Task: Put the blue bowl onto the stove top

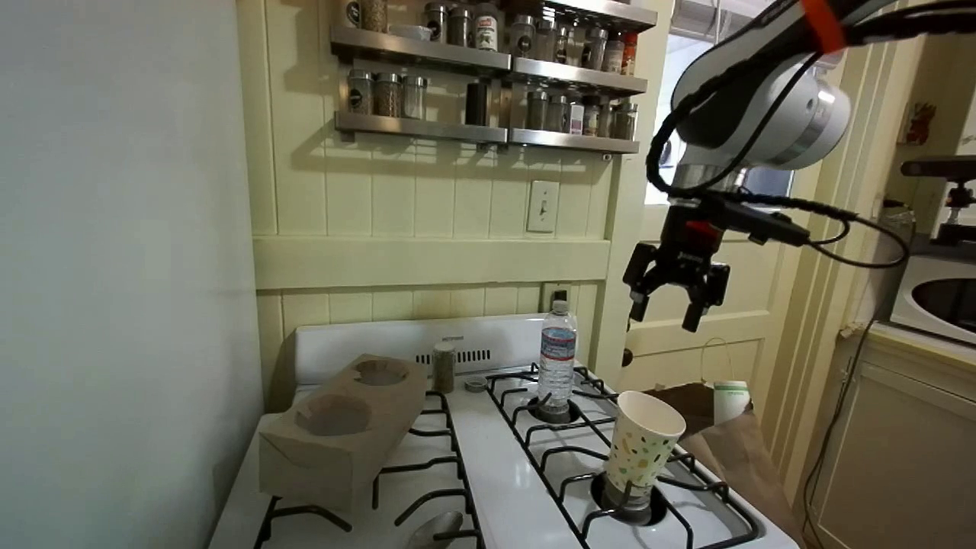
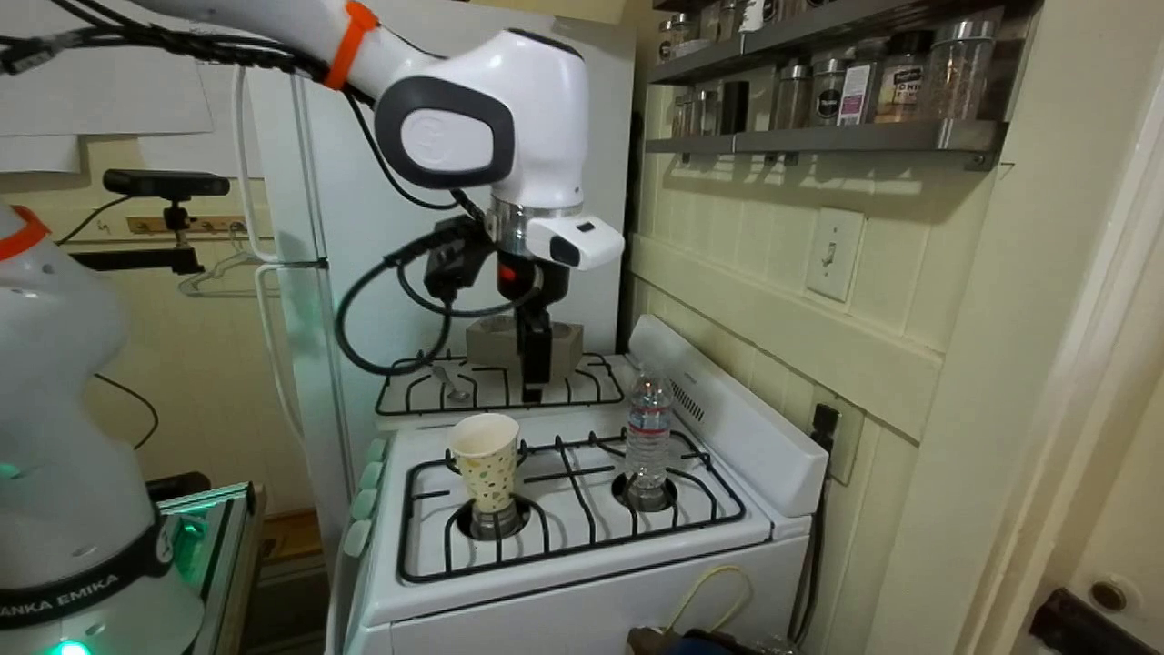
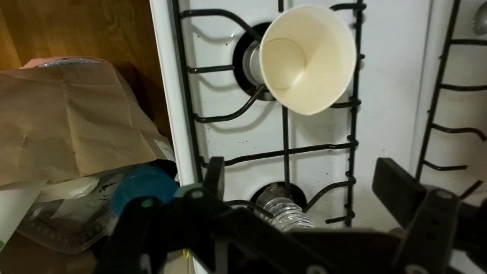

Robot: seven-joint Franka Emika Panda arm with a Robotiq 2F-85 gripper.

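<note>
Bowl, blue, is sitting beside the stove top, below its edge, next to a clear plastic container at a brown paper bag; inside the bag or against it, and which way up, cannot tell. End effector, part-covering it in the wrist view, is hanging high with tips downward, jaws standing wide apart, nothing between them; the spread is probably leaving room for taking the bowl by its wall. Judged stage: before the grasp. Next move is likely calling for a shift toward the bag, whose loose paper could be snagging. Paper cup, mouth up, and water bottle are standing over two burners, presumably because the burners are giving flatter footing than the grate bars. Those spots taken, the bowl is probably needing another part of the stove top.
</note>
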